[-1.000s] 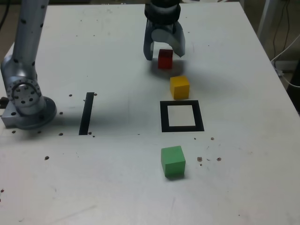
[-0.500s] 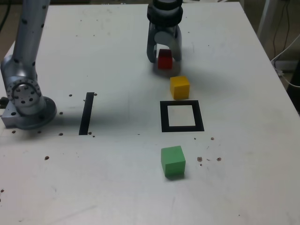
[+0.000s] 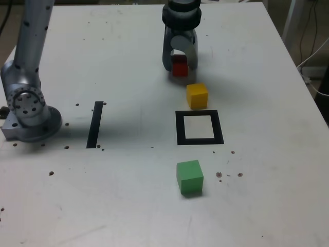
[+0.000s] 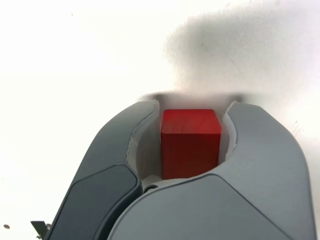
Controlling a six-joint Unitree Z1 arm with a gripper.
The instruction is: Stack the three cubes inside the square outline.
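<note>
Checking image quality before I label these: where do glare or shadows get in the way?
Wrist view: glare whitens much of the table, with a soft grey shadow beyond the red cube. Exterior view: faint shadows, cubes still distinct.

white table (image 3: 139,195) | black square outline (image 3: 181,128) | black strip (image 3: 95,125) | yellow, green cubes (image 3: 190,177)

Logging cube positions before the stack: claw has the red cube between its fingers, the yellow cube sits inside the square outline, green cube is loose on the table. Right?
Yellow is wrong: the exterior view shows the yellow cube outside the square outline, just beyond its far edge. The rest stands.
</note>
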